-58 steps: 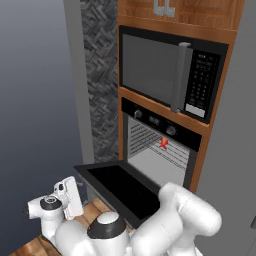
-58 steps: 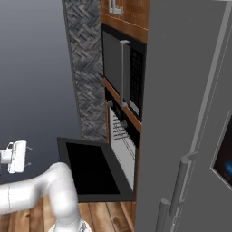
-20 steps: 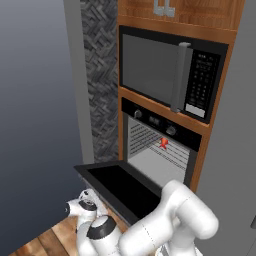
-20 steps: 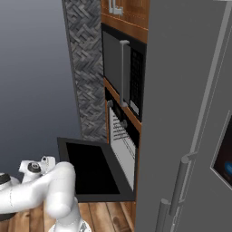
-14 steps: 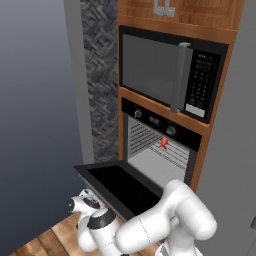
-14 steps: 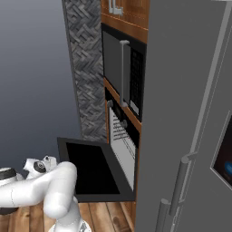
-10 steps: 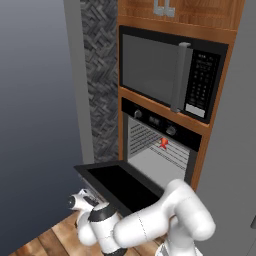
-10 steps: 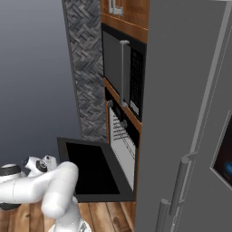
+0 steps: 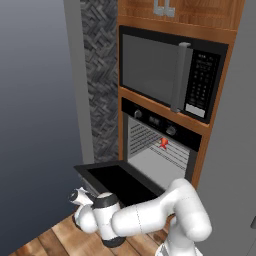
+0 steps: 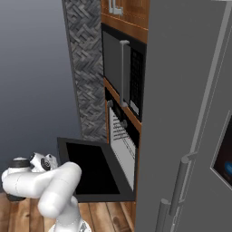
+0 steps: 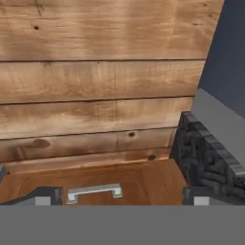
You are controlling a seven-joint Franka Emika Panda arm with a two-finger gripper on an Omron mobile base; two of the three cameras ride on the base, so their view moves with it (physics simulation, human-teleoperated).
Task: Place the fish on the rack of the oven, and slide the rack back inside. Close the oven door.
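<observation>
The small red fish (image 9: 163, 143) lies on the wire rack (image 9: 172, 154) inside the black oven (image 9: 152, 120). The oven door (image 9: 117, 181) hangs open and flat, its dark glass facing up; it also shows as a black panel (image 10: 88, 172) in the right base view. My gripper (image 9: 76, 196) is low, just off the door's front left corner, well away from the fish. From the right it appears (image 10: 44, 161) left of the door. In the hand view the gripper (image 11: 122, 196) is open, with its fingertips (image 11: 45, 196) far apart and nothing between them.
A black microwave (image 9: 170, 75) sits above the oven in the wood frame. A tall grey fridge (image 10: 190, 113) stands on the right. Herringbone tiles (image 9: 102, 90) flank the oven on the left. The hand view faces wood floor planks and a wooden drawer front with a silver handle (image 11: 94, 192).
The arm has folded lower and the hand has sunk toward the door's front left corner. The fish, the rack and the door have not moved.
</observation>
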